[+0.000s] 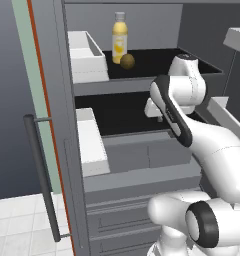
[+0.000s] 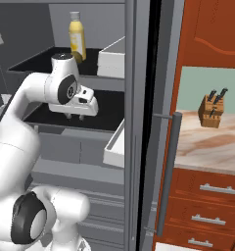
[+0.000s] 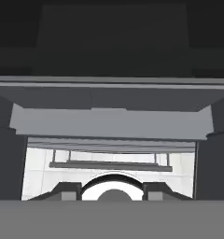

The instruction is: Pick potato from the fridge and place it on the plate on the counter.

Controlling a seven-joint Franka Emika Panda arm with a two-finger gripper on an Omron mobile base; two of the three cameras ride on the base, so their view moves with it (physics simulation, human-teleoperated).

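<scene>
Arm hides gripper (image 2: 74, 116) finger gap

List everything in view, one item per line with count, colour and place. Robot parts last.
potato: 1, olive-brown, upper fridge shelf, right beside the bottle.
bottle: 1, yellow with white cap, upright on the upper shelf.
fridge: 1, grey with dark shelves, door open.
bins: 2, white, left side of the upper and middle shelves.
drawers: grey, stacked low in the fridge.
fridge handles: 2, dark vertical bars.
counter: 1, beige-pink marbled, right of the fridge.
knife block: 1, brown, on the counter.
wood drawers: reddish-brown, silver handles, under the counter.
gripper: 1, pointing down over the middle shelf, fingers apart, holding nothing.
</scene>
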